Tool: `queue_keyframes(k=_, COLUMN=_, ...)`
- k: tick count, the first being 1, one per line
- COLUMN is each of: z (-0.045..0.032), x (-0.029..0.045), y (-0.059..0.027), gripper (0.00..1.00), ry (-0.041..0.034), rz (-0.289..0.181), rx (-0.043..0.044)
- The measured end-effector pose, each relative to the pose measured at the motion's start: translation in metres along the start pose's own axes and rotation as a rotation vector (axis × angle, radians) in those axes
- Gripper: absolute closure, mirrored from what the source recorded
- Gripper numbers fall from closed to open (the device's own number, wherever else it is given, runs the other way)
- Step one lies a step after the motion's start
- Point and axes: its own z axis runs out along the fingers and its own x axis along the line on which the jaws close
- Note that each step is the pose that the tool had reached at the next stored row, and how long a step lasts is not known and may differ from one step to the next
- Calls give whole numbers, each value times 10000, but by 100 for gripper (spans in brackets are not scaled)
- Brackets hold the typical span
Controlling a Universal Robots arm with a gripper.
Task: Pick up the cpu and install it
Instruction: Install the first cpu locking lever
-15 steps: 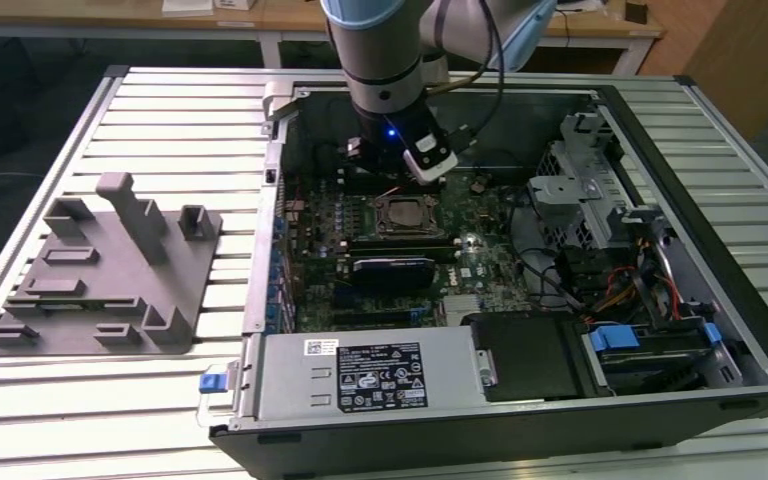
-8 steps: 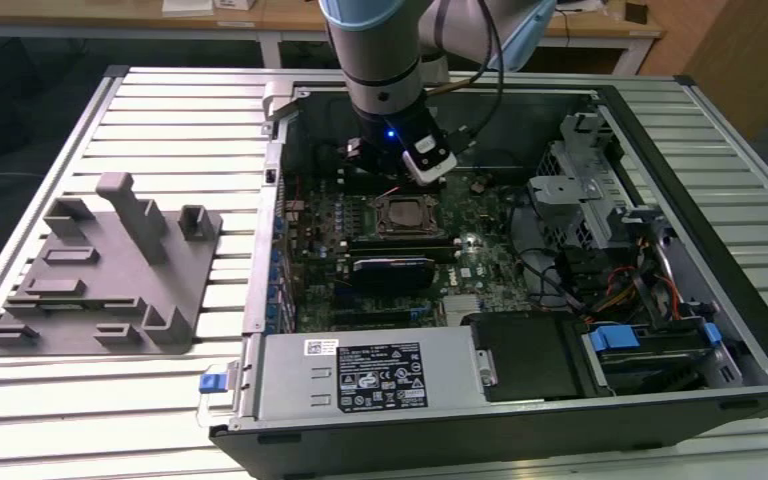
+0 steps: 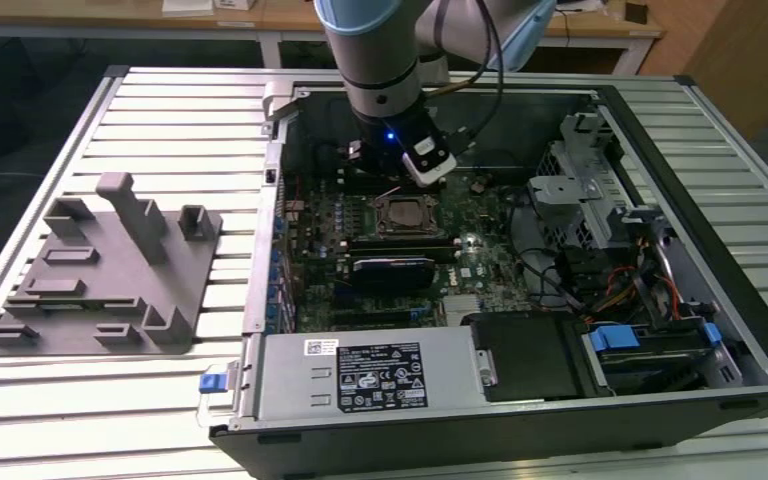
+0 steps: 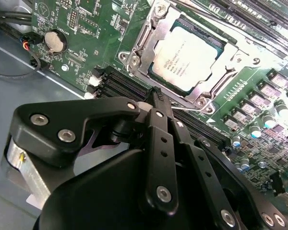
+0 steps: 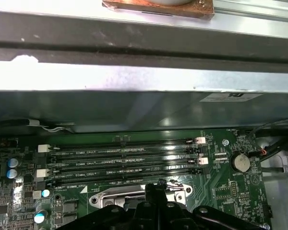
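Jaws: the black fingers are pressing together tip to tip, pinching nothing
Gripper (image 4: pixel 156 96): it is hanging just beside the socket, its tips hovering over the frame's edge on the memory-slot side; in the first wrist view the gripper (image 5: pixel 156 186) is pointing at the metal frame
Cpu (image 4: pixel 186 58): the silvery square chip is lying flat inside the socket, already seated, apart from the fingertips
Socket frame (image 4: pixel 134 45): its metal plate is sitting around the chip; in the exterior view the socket (image 3: pixel 403 214) is lying just below the arm's tool
Motherboard (image 4: pixel 86 28): green board, carrying a coin battery (image 4: pixel 54 41) and black memory slots (image 5: pixel 120 155)
Computer case (image 3: pixel 357 385): it is lying open on the slatted table (image 3: pixel 157 95)
Fixture block (image 3: pixel 104 270): grey, resting on the table at the exterior view's left, well apart from the case
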Motion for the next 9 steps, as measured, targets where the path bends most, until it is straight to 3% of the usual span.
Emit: queue_keyframes(k=9, z=22, x=48, y=16, gripper=89, ry=-40, rz=74, rx=13)
